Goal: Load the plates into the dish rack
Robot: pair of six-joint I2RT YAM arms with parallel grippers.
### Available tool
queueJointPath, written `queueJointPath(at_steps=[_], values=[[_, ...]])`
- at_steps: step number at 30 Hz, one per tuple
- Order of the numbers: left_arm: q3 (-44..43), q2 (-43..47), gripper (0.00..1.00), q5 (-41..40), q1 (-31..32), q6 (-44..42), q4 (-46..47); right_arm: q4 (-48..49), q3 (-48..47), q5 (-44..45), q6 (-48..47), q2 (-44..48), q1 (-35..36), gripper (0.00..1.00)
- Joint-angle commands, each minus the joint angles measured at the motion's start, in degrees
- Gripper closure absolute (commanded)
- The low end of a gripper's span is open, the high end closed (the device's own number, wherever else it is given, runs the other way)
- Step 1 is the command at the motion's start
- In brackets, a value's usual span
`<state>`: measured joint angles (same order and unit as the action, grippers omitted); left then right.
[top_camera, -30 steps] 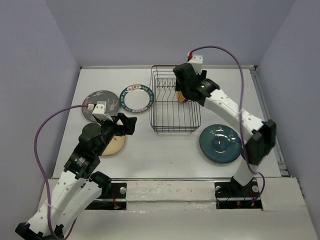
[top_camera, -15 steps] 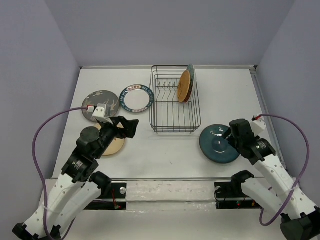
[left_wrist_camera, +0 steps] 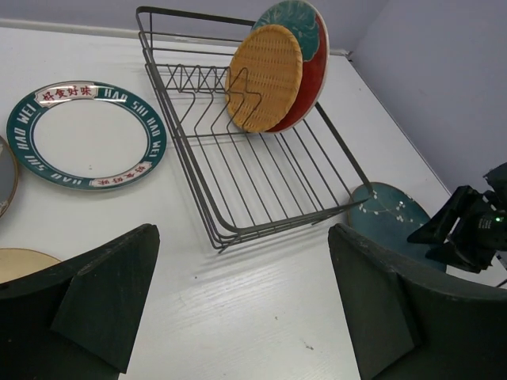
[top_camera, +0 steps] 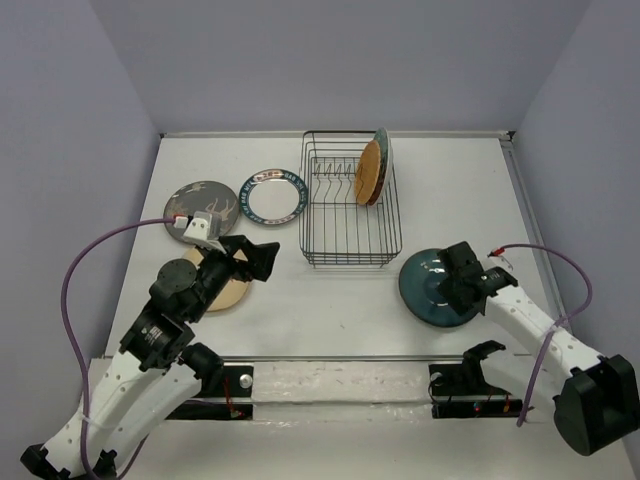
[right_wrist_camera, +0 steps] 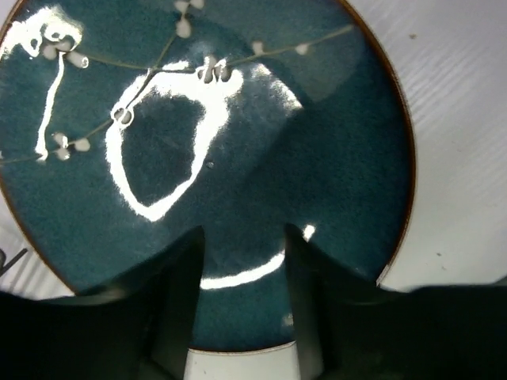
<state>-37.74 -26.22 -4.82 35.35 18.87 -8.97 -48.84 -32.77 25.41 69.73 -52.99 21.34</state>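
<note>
Dark teal glazed plate (right_wrist_camera: 198, 158) sits under the right end effector (right_wrist_camera: 243, 232), fingers apart astride its near rim, not clamped; it lies flat on the counter (top_camera: 330, 310) near the dish rack (top_camera: 345, 262). Closing on the flat, glossy rim may slip or shove the plate. A poor hold could drop it against the rack wires.

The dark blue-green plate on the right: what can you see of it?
It is a round plate, glazed dark blue-green and glossy, with a thin brown rim and white branch-and-blossom markings. It lies flat, face up, on the white table, right of the wire rack and apart from it. The right arm's fingers hover spread over one edge; whether they touch it cannot be told.
</note>
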Motion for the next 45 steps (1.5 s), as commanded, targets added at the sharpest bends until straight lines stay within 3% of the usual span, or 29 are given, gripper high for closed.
queueJointPath(at_steps=[1,4,14,22,26,30,32,34,35,38,45], values=[[-1.55,0.55,0.01,-0.89,0.94,-1.12,1.77,13.49,1.66,-1.77,0.85,-8.14,-0.86,0.68],[-1.55,0.46,0.01,-0.98,1.03,-1.03,1.77,17.89,-0.71,-1.94,-1.17,-15.70,-3.14,0.93],[-1.37,-0.06,0.01,-1.51,0.95,-0.94,1.85,43.10,-6.33,-12.56,-16.55,-33.39,-20.54,0.93],[-1.20,-1.91,0.01,-1.33,-0.81,-1.12,2.03,47.17,-30.31,-19.87,-24.64,-54.04,-26.35,0.93],[-1.11,-2.78,0.01,-0.72,-1.78,-1.12,2.20,47.17,-33.76,-20.14,-25.78,-52.14,-27.06,0.93],[-1.20,-3.05,0.01,-0.28,-2.31,-1.21,2.20,47.43,-28.94,-19.97,-27.80,-43.73,-27.06,0.93],[-1.20,-3.05,0.01,-0.19,-2.39,-1.29,2.29,47.17,-24.99,-18.12,-28.07,-38.70,-27.06,0.88],[-1.20,-3.05,0.01,0.25,-2.39,-1.21,2.38,44.64,-18.05,-13.65,-26.94,-30.03,-27.06,0.73],[-1.20,-2.79,0.01,0.68,-2.39,-1.29,2.38,40.97,-13.24,-9.98,-23.63,-27.19,-27.06,0.56],[-1.11,-1.74,0.01,0.60,-2.31,-1.21,2.47,36.47,-2.96,-7.66,-19.48,-16.84,-27.06,0.29],[-1.02,-0.59,0.01,0.25,-0.73,-1.21,2.56,25.03,5.00,-2.74,-15.95,-2.30,-28.73,0.25]])
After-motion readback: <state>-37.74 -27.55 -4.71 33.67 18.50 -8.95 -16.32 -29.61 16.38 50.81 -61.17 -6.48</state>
